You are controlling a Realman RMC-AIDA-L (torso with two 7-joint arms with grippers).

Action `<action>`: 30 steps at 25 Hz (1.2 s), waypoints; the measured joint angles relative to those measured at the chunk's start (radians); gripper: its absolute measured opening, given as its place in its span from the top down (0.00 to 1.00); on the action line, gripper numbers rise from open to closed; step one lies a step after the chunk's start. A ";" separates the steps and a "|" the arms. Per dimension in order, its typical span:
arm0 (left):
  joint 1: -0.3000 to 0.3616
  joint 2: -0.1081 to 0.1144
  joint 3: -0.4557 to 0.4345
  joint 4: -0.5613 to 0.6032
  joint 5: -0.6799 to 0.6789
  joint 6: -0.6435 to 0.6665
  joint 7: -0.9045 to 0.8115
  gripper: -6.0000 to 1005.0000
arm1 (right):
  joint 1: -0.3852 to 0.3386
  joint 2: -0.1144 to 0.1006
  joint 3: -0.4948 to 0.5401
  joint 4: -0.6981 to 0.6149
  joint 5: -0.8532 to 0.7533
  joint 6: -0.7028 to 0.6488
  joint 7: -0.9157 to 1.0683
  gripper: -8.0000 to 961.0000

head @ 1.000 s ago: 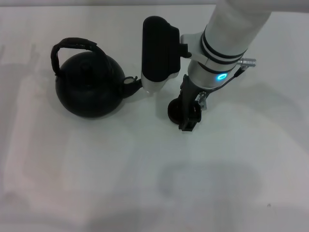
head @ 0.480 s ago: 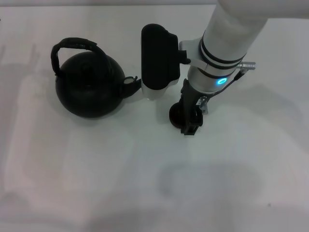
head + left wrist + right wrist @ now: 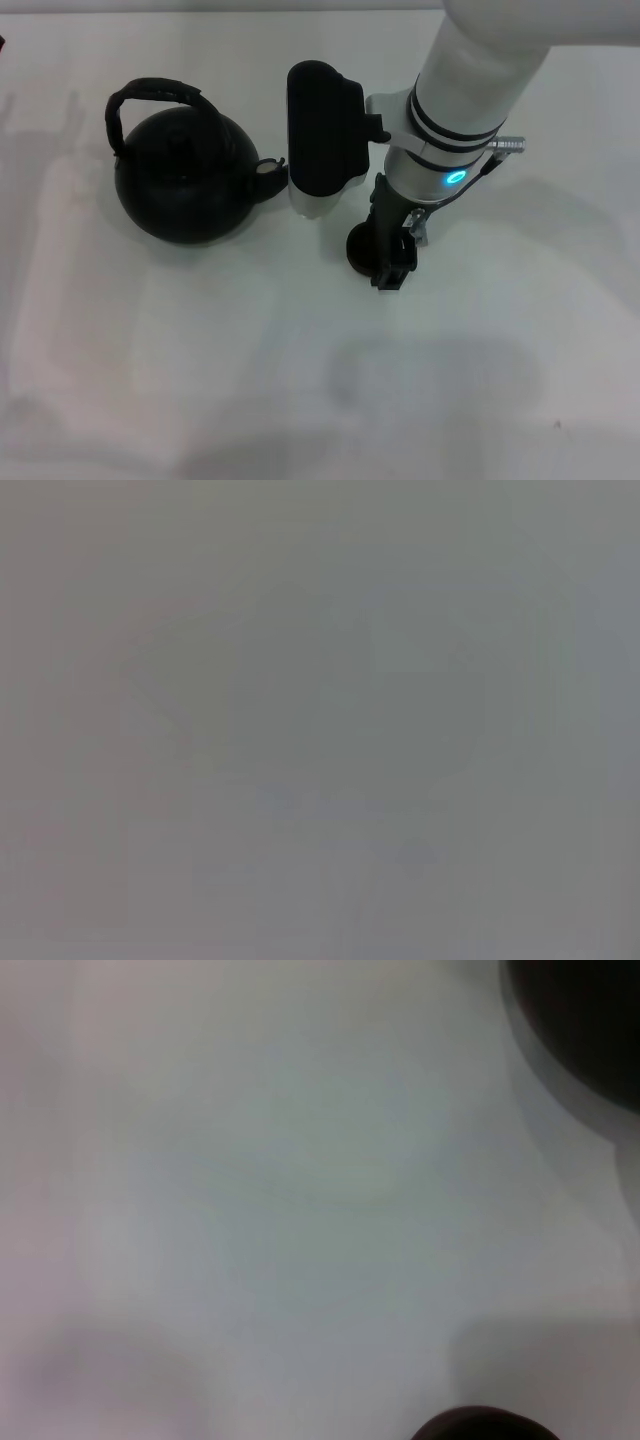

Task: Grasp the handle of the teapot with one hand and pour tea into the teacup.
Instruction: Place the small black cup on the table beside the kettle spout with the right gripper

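The large round black teapot [image 3: 185, 185] stands on the white table at the left, its short spout [image 3: 268, 178] pointing right. Its dark wrapped handle [image 3: 150, 95] arches over the body, and nothing holds it. The small dark teacup [image 3: 358, 246] is right of the teapot, partly hidden by my right gripper [image 3: 390, 265]. That gripper reaches down from the upper right, and its black fingers [image 3: 396, 250] are open at the cup's right side. The right wrist view shows a dark curved body [image 3: 585, 1020] at one corner and a dark rim [image 3: 485, 1428] at an edge. My left gripper is out of view.
The right arm's black wrist housing [image 3: 322, 130] hangs just right of the teapot's spout, close above it. The white table [image 3: 200, 350] stretches toward the front. The left wrist view shows only blank grey.
My right gripper and the teacup beside it have moved a little toward the table's front and slightly left. The teapot has not moved.
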 joint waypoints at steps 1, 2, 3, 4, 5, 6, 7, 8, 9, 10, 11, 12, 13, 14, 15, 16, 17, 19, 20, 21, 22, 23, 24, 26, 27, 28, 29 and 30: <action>0.000 0.000 0.000 0.000 0.000 0.000 0.000 0.16 | -0.001 0.000 0.000 -0.001 0.001 0.000 0.000 0.16; 0.000 0.000 0.000 0.001 0.000 0.001 0.000 0.16 | -0.002 0.000 0.000 -0.003 0.003 0.000 0.000 0.16; 0.000 0.000 0.000 0.001 0.000 0.001 0.000 0.16 | -0.003 0.000 -0.002 -0.005 0.004 0.000 0.000 0.16; 0.000 0.000 0.000 0.001 0.000 0.002 0.000 0.16 | -0.003 0.000 -0.006 -0.008 0.005 0.000 0.000 0.16; 0.000 0.000 0.000 0.002 0.000 0.002 0.000 0.16 | -0.003 0.000 -0.008 -0.009 0.005 0.001 0.000 0.16; 0.000 0.000 0.000 0.002 0.000 0.002 0.000 0.16 | -0.003 0.000 -0.008 -0.009 0.005 0.001 0.000 0.16; 0.000 0.000 0.000 0.002 0.000 0.002 0.000 0.16 | -0.003 0.000 -0.009 -0.010 0.006 0.002 0.000 0.15; 0.000 0.000 0.000 0.002 0.000 0.002 0.000 0.16 | -0.003 0.000 -0.009 -0.010 0.007 0.003 0.001 0.15; 0.000 0.000 0.000 0.002 0.000 0.002 0.000 0.16 | -0.003 0.000 -0.009 -0.010 0.007 0.004 0.001 0.15; 0.000 0.000 0.000 0.002 0.000 0.003 0.000 0.16 | -0.003 0.000 -0.009 -0.010 0.007 0.004 0.001 0.15; 0.001 0.000 0.000 0.003 0.000 0.004 0.000 0.16 | -0.004 0.000 -0.009 -0.011 0.007 0.005 0.001 0.15; 0.001 0.001 0.000 0.003 0.000 0.006 0.000 0.16 | -0.004 0.000 -0.009 -0.012 0.007 0.005 0.001 0.15; 0.002 0.001 0.000 0.003 0.000 0.008 0.000 0.16 | -0.004 0.000 -0.009 -0.014 0.007 0.006 0.001 0.15; 0.003 0.002 0.000 0.003 0.000 0.009 0.000 0.16 | -0.004 0.000 -0.009 -0.016 0.007 0.006 0.002 0.14; 0.003 0.002 0.000 0.003 0.000 0.009 0.000 0.16 | -0.004 0.000 -0.008 -0.018 0.007 0.006 0.002 0.14; 0.003 0.002 0.000 0.003 0.000 0.010 0.000 0.16 | -0.004 0.000 -0.006 -0.020 0.007 0.006 0.002 0.14; 0.004 0.002 0.000 0.003 0.000 0.010 0.000 0.16 | -0.004 0.000 -0.003 -0.021 0.007 0.005 0.003 0.14; 0.004 0.002 0.000 0.003 0.000 0.010 0.000 0.16 | -0.004 0.000 0.000 -0.024 0.007 0.003 0.003 0.14; 0.004 0.002 0.000 0.003 0.000 0.010 0.000 0.16 | -0.004 0.000 0.001 -0.026 0.007 0.002 0.003 0.13; 0.004 0.002 0.000 0.003 0.000 0.010 0.000 0.16 | -0.005 0.000 0.002 -0.029 0.007 0.001 0.003 0.12; 0.004 0.002 0.000 0.003 0.000 0.010 0.000 0.16 | -0.007 0.000 0.005 -0.032 0.007 0.001 0.003 0.12; 0.004 0.001 0.000 0.003 0.000 0.010 0.000 0.16 | -0.010 0.000 0.012 -0.035 0.007 0.001 0.003 0.12; 0.005 0.001 0.000 0.003 0.000 0.010 0.000 0.16 | -0.014 0.000 0.020 -0.039 0.006 0.001 0.003 0.12; 0.006 0.001 0.000 0.003 0.000 0.010 0.000 0.16 | -0.022 0.000 0.046 -0.047 0.006 0.000 0.002 0.12; 0.006 0.001 0.000 0.003 0.000 0.010 0.000 0.16 | -0.026 0.000 0.058 -0.050 0.006 -0.001 0.001 0.12; 0.007 0.001 0.000 0.003 0.000 0.010 0.000 0.16 | -0.032 0.000 0.070 -0.054 0.006 -0.001 0.000 0.12; 0.008 0.000 0.000 0.003 0.000 0.010 0.000 0.16 | -0.038 0.000 0.081 -0.057 0.004 -0.001 -0.002 0.12; 0.008 0.000 0.000 0.003 0.000 0.010 0.000 0.16 | -0.045 0.000 0.091 -0.061 0.000 -0.001 -0.004 0.12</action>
